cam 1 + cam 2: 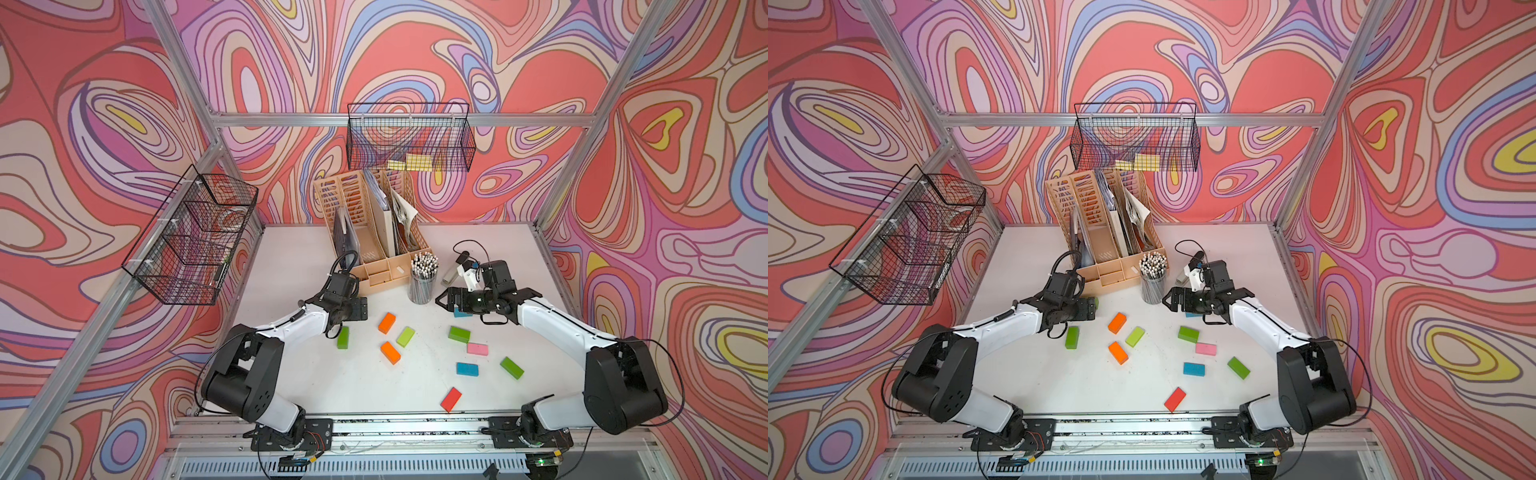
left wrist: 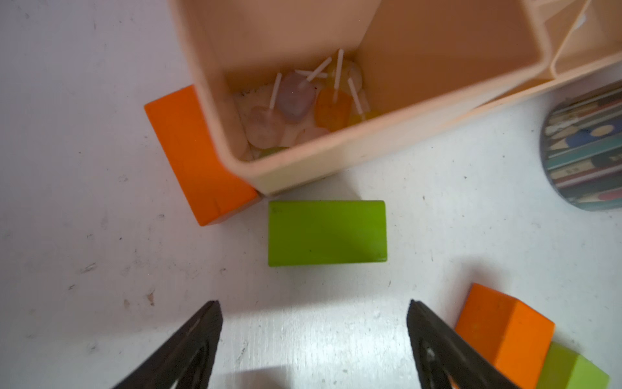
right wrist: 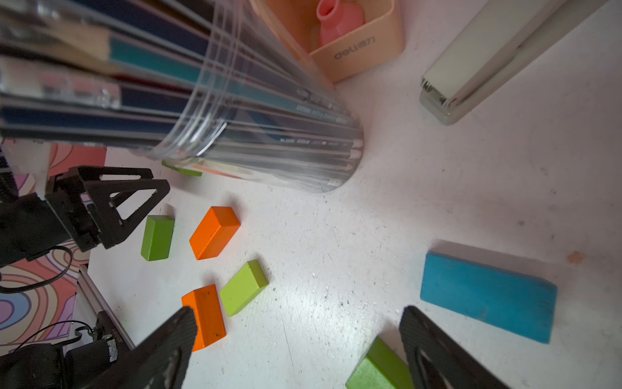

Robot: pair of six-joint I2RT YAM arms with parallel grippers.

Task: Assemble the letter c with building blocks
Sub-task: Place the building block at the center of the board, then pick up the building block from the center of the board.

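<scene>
Currently the left tool (image 2: pixel 313 308) is released and empty, jaws spread. The green block (image 2: pixel 327 232) lies flat just ahead of it, beside the organizer (image 2: pixel 336 158) toward the far edge of the worktop (image 2: pixel 84 235), long axis across the jaw gap. The right tool (image 3: pixel 296 315) is released too, with the blue block (image 3: pixel 488 296) just outside one jaw. The left arm is nearer the green one.

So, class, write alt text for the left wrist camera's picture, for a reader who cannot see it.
The left gripper, jaws open and empty, hovers short of a green block lying flat on the white table. An orange block sits at the corner of a beige organiser beyond it; a second orange block lies near one finger.
</scene>
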